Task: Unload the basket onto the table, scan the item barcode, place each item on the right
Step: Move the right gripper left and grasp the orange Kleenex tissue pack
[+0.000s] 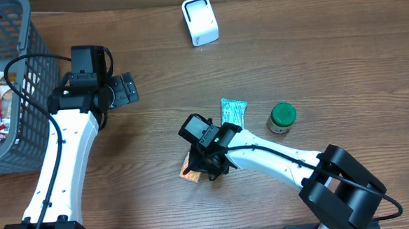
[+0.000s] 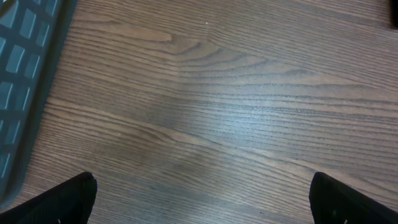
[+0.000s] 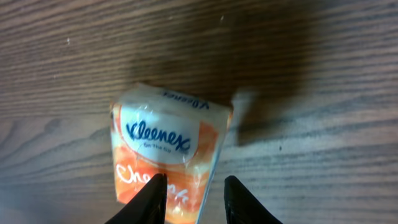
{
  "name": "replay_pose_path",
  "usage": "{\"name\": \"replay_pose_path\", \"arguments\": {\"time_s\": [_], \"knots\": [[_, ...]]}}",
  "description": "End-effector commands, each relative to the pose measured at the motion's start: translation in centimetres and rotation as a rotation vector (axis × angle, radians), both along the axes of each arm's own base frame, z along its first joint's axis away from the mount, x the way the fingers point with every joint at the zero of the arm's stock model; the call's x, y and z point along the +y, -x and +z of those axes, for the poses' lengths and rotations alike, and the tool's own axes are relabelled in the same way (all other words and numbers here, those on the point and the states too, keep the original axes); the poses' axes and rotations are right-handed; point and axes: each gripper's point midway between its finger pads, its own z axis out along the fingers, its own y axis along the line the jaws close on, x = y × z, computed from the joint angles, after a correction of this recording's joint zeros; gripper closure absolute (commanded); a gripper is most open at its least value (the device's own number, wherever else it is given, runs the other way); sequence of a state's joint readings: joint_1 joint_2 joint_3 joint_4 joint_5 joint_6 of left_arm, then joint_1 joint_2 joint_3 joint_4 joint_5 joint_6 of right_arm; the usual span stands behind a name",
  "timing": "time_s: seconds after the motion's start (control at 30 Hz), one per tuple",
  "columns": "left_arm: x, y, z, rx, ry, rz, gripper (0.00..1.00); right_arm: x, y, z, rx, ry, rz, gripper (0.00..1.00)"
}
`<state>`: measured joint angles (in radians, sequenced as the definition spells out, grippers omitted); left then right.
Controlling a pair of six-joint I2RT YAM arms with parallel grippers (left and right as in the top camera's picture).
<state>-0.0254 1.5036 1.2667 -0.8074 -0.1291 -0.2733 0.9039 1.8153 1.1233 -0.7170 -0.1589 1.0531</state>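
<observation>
The item is an orange and white Kleenex tissue pack [image 3: 165, 146], lying at the front middle of the table [image 1: 188, 169]. My right gripper [image 3: 196, 180] is down on it: one finger lies over the pack's orange face and the other stands just past its right edge, the jaws drawn in on that edge. In the overhead view the right gripper [image 1: 206, 167] covers most of the pack. The white barcode scanner [image 1: 199, 20] stands at the far edge. My left gripper [image 1: 122, 91] hovers wide open over bare wood [image 2: 202, 199], holding nothing.
A grey mesh basket [image 1: 30, 74] with snack packets fills the left side; its wall shows in the left wrist view [image 2: 25, 68]. A teal packet [image 1: 233, 113] and a green-lidded jar [image 1: 282, 117] lie just right of the tissue pack.
</observation>
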Motion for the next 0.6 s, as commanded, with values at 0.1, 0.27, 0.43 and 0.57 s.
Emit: {"name": "replay_pose_path", "arguments": {"time_s": [0.1,0.27,0.43,0.57], "knots": [[0.2,-0.3,1.0,-0.025,-0.016,-0.003,0.00,-0.3,-0.3,-0.8,-0.029,-0.004,-0.030,0.71],[0.2,-0.3,1.0,-0.025,-0.016,-0.004,0.00,0.0,-0.6,-1.2,-0.050,-0.029,-0.029,0.85],[0.2,-0.3,1.0,-0.025,-0.016,-0.003,0.00,0.5,-3.5,-0.4,-0.134,-0.089,0.008,0.96],[0.2,-0.3,1.0,-0.025,-0.016,-0.003,0.00,0.0,-8.5,1.2,-0.271,-0.158,0.030,0.96]]}}
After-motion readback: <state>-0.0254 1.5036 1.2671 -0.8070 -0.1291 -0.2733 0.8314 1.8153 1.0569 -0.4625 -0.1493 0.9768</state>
